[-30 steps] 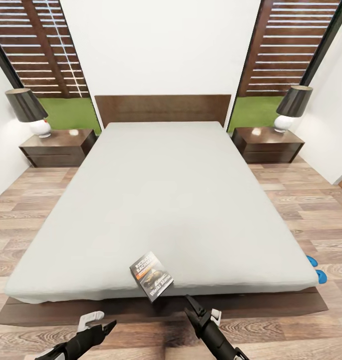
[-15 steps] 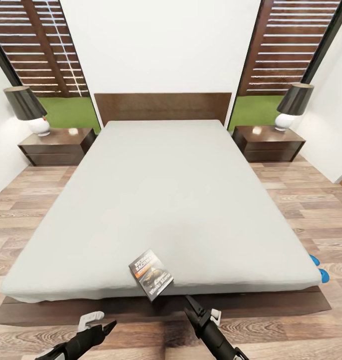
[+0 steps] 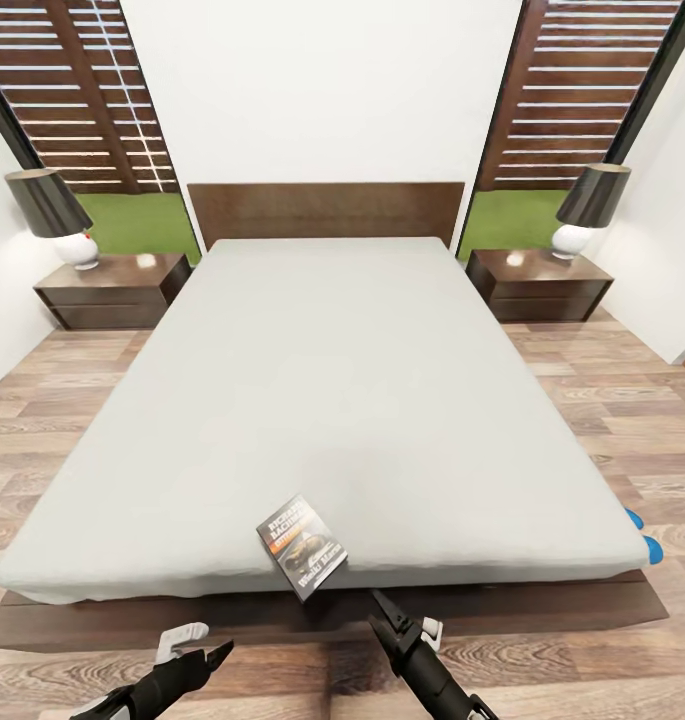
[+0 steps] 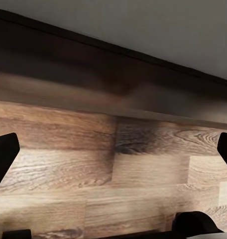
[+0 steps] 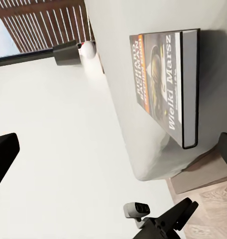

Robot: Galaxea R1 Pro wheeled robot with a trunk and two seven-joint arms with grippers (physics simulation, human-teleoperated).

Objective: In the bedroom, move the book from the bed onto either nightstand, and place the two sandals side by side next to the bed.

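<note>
Left nightstand (image 3: 112, 290) bare of any book beside its lamp (image 3: 54, 215); left hand (image 3: 197, 650) low over the floor (image 3: 72, 420) at the bed's foot, fingers spread wide, holding nothing. The book (image 3: 302, 546) lies flat on the bed (image 3: 322, 400) at the near edge, slightly overhanging, untouched, with the right hand (image 3: 407, 625) just below it, open and empty too. Far right, the two blue sandals (image 3: 642, 535) peek out on the floor past the bed's corner, right nightstand (image 3: 537, 285) also free, so I judge nothing done yet: book move and sandal pairing both left.
</note>
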